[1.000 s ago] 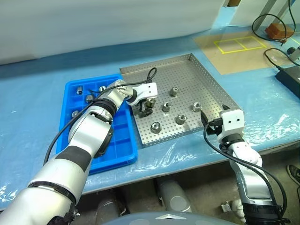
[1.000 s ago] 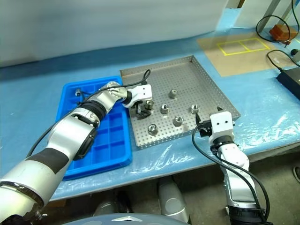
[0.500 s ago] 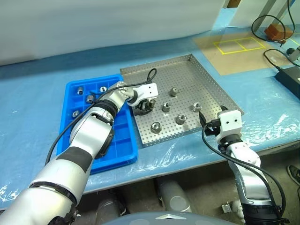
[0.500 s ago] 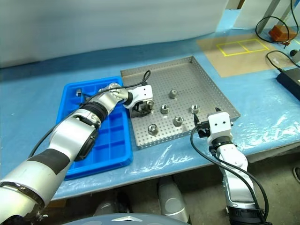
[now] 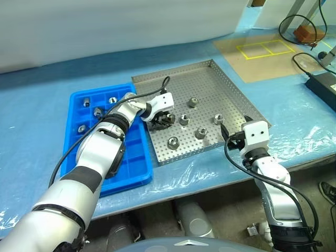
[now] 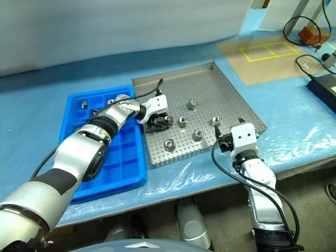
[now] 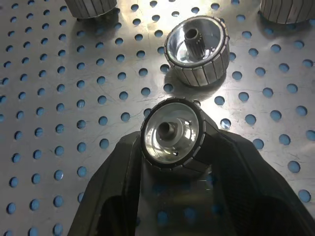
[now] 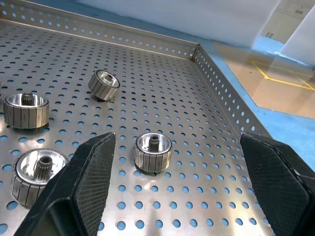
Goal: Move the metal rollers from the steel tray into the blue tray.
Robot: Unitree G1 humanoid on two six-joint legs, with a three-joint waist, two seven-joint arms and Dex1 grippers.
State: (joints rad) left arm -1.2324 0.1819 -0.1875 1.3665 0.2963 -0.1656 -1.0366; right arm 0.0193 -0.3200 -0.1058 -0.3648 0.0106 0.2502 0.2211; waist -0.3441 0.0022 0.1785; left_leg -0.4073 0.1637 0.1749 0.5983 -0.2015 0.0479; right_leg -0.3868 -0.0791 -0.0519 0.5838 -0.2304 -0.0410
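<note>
the left pincer has just closed on a shiny ribbed metal roller in the perforated steel tray; ready to lift.

Workshop or factory bench. Blue plastic sheet over the table, perforated steel tray with machined rollers, blue tray, yellow tape marks on board, black cables at the far right.
</note>
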